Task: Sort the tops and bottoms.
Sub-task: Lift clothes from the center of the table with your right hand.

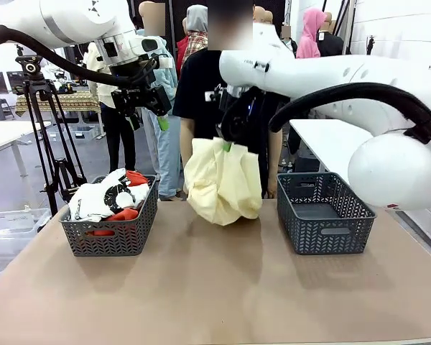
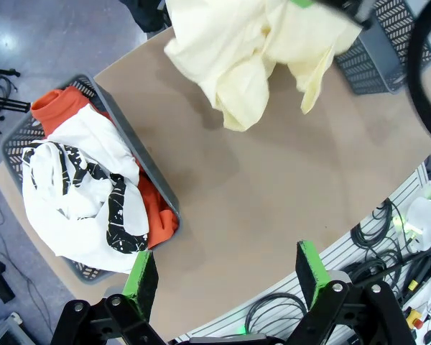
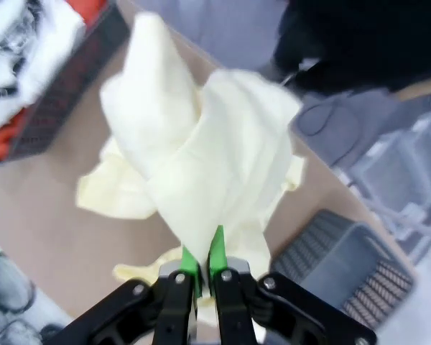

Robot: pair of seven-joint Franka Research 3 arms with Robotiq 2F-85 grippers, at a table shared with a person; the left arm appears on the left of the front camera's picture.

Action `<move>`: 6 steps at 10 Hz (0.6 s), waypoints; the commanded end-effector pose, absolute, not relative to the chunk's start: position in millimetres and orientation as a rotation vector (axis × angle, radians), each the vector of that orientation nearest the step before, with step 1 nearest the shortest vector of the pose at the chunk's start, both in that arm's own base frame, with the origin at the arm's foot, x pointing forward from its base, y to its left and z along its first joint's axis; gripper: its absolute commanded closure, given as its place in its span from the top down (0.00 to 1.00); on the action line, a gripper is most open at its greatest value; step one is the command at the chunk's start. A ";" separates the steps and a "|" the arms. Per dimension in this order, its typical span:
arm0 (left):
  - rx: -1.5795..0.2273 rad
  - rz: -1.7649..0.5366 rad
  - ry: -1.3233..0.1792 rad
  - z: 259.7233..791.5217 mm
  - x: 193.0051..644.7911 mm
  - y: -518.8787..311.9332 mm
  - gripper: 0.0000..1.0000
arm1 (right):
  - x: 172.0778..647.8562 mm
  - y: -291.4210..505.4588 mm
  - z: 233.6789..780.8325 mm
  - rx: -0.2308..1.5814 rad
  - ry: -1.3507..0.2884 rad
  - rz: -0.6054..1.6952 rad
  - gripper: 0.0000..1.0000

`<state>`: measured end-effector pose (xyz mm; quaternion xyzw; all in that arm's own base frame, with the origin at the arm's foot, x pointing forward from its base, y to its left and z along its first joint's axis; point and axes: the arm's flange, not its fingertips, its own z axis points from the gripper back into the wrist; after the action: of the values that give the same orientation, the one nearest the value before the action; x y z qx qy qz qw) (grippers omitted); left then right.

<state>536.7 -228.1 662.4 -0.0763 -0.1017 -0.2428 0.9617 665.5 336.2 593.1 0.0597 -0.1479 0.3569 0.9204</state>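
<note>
Yellow garment point(image 1: 223, 183): hangs bunched over the middle of the table point(image 1: 201, 287), its lower folds touching the top.
Writing: none readable on it.
Right gripper point(image 1: 228, 146): pinched tight on the yellow garment's top edge, cloth hanging straight below it.
Left basket point(image 1: 111, 230): at the table's left end, holding the white printed garment point(image 1: 100, 198) and the orange-red one point(image 1: 126, 214).
Right basket point(image 1: 323, 213): at the table's right end.
Left gripper point(image 2: 226, 277): fingers spread wide, gripping nothing, high above the left basket.
</note>
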 end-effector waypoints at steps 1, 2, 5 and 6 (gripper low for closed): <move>-0.153 -0.490 -0.201 662.6 533.6 -225.3 1.00 | 648.4 349.2 661.6 0.030 -0.433 0.736 0.00; -0.153 -0.490 -0.201 662.6 533.6 -225.3 1.00 | 643.0 358.9 689.4 0.000 -0.497 0.764 0.00; -0.153 -0.490 -0.201 662.6 533.6 -225.3 1.00 | 618.8 348.0 696.7 0.035 -0.496 0.770 0.00; -0.153 -0.490 -0.201 662.6 533.6 -225.3 1.00 | 618.8 348.0 696.7 0.035 -0.496 0.770 0.00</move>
<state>536.5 -228.1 662.7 -0.0763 -0.1018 -0.2429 0.9617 617.9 353.3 694.8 0.0148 -0.2400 0.3760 0.8949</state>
